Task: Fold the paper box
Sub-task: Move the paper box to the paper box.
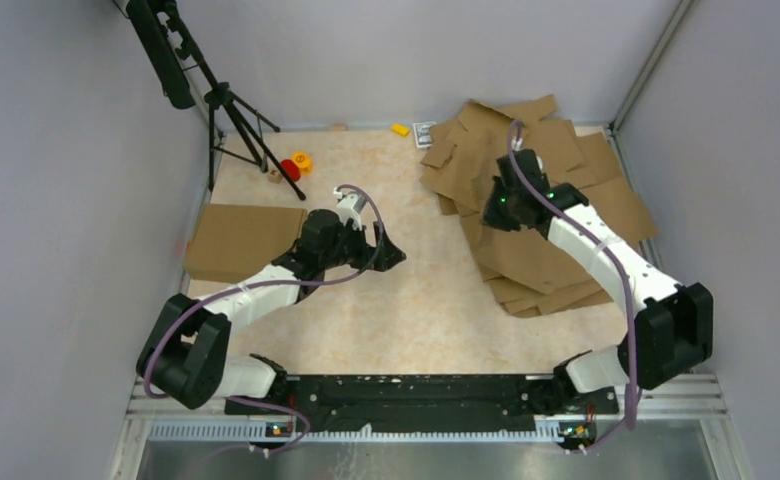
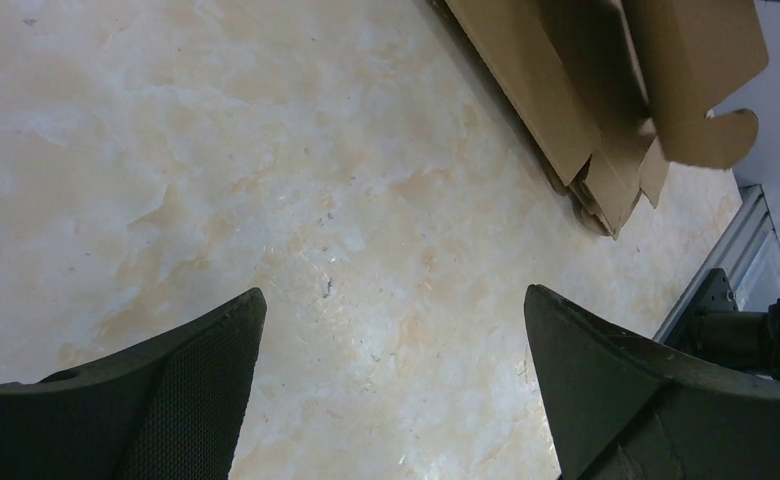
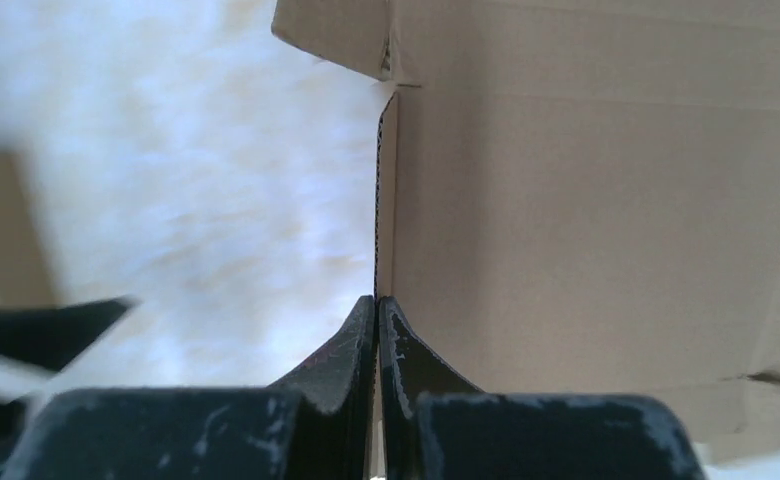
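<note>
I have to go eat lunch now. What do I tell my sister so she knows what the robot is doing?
Left gripper: open, empty, over bare table.
Right gripper: shut on the edge of a paper box sheet, at the cardboard pile on the right side.
Done: the sheet is pinched, lifted and already being moved.
Left: pull it clear of the pile, then fold up its flaps and walls.
Another cardboard piece lies at the table's left edge; I cannot tell whether it is folded.
</note>
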### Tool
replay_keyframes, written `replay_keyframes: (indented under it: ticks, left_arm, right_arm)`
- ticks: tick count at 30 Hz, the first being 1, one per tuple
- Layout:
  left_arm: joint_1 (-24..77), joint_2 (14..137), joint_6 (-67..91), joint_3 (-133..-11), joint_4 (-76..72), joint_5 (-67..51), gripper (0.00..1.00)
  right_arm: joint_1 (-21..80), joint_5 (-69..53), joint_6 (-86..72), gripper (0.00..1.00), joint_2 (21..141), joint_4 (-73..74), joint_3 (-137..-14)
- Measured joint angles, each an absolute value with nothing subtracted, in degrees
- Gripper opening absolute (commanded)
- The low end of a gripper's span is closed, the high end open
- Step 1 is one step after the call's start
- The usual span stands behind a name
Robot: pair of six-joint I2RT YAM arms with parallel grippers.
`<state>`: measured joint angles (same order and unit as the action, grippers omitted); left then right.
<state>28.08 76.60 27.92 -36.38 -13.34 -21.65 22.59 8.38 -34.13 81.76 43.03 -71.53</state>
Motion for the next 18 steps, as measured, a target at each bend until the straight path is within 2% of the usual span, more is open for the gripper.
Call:
replay_keyframes:
  ticks: [2,4,6,8,12,15,18]
  left_arm:
    - [28.4,76.6,27.7,-36.4,-13.4,-21.7,0.99]
    - [28.6,76.5,27.6,-36.4,-13.4,-21.9,0.99]
    - [28.6,75.9,27.6,-36.0,-14.0,-22.3,0.99]
    - [28.6,74.7,27.6,-34.8,-15.1,-22.7,0.99]
    - [28.6,72.7,28.3,-32.6,-15.8,-22.9,0.99]
    - [28.6,72.5,29.0,-31.7,-15.4,-22.5,0.99]
    - [28.6,72.6,30.2,-31.6,-14.5,-22.0,0.99]
  right_arm:
    - [25.8,4.6,-39.4,0.02,80.5,37.5,-69.3]
    - [28.3,-0.1,-45.7,0.44,79.0,28.2,-64.1]
    - [30.3,-5.0,-51.9,0.75,78.9,18.4,-58.7]
    - [31.0,-7.9,-54.8,0.81,80.2,14.5,-57.3]
    - [31.0,-7.5,-51.4,0.82,82.3,16.1,-62.0]
    - [30.3,-4.9,-45.0,0.81,80.6,17.9,-64.6]
    - [27.1,-3.8,-39.1,0.74,76.3,20.1,-63.2]
